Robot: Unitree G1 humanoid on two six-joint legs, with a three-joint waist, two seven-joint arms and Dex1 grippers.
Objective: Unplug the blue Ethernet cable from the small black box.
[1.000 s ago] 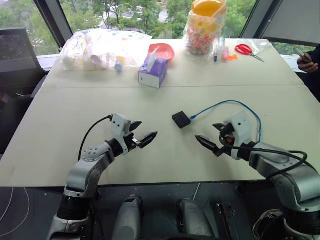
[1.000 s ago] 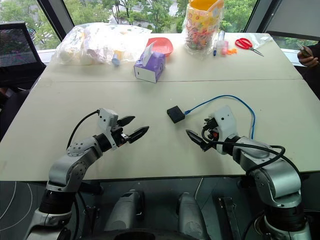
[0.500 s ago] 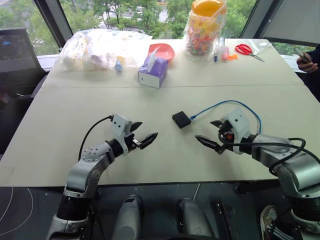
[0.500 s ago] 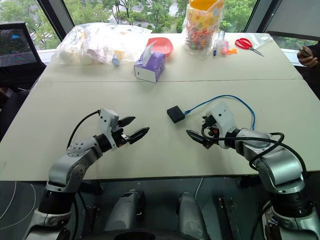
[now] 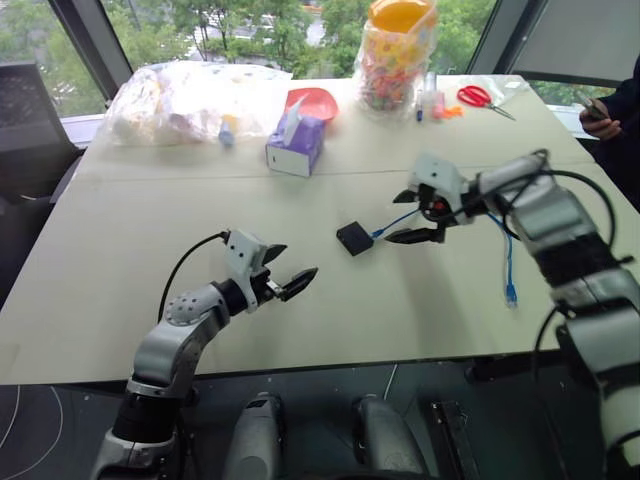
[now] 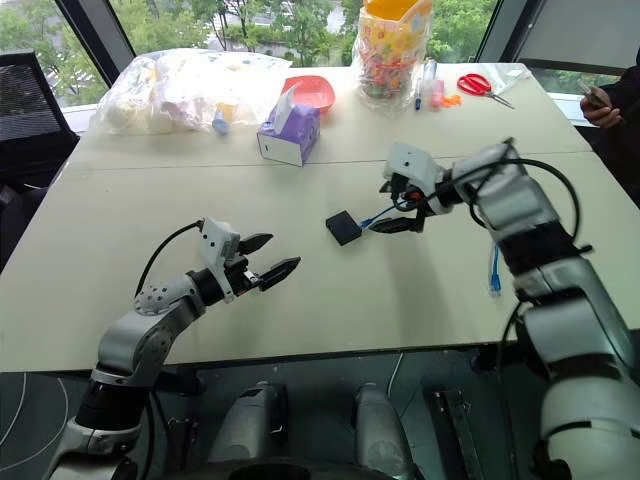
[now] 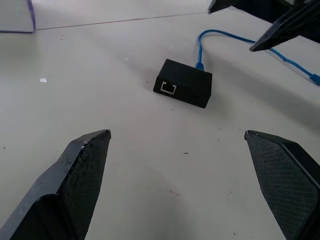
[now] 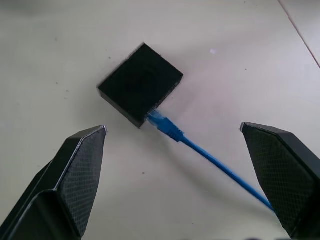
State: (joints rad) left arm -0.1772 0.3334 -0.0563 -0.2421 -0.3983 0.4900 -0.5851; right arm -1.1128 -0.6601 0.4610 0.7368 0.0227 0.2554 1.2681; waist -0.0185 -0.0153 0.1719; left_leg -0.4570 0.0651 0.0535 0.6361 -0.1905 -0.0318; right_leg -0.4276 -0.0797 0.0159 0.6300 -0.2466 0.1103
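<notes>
Small black box (image 5: 354, 238): matte, flat, squarish; rests on the pale table (image 5: 150, 240) near its middle; an open port faces the left arm. Blue Ethernet cable (image 8: 210, 157): thin, bright cord, one plug seated in the box's far side; the cord runs under the right arm to a free end near the table's front edge.

Right gripper (image 5: 414, 217): black textured fingers spread wide, empty, angled down above the cable beside the box, arm reaching across.

Left gripper (image 5: 285, 268): fingers apart, empty, held level, aimed at the box.
</notes>
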